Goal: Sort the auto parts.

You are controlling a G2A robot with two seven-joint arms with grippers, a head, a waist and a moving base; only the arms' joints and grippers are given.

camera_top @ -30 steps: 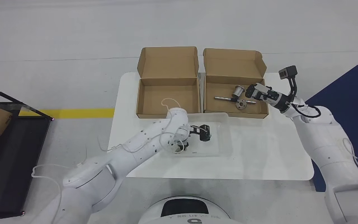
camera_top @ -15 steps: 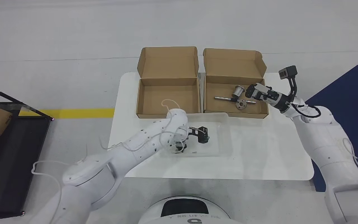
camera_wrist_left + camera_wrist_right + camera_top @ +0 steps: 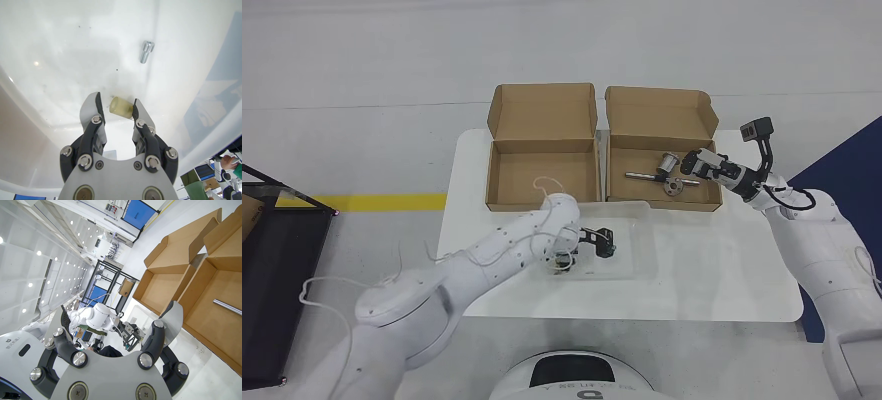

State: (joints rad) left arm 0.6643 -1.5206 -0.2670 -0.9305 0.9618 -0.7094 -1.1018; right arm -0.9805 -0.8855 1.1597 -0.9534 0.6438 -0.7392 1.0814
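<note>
While yellowish plastic cylinder (image 3: 121, 110) lies on side near edge of white tray (image 3: 56, 37), left gripper (image 3: 116, 103) straddles it, jaws apart, unclamped. You'd expect light, slick, roll-prone piece; pinch across flat ends. Right gripper (image 3: 119, 308) spread, empty.

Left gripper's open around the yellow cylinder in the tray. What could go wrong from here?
1. The cylinder lies skewed and far out toward the tips of the open left gripper; closing may roll it or pop it out.
2. The gripper looks low over the slick tray; going lower may scrape the floor or shift the tray.
3. The bolt lies loose farther in; a kicked cylinder could knock it.
</note>
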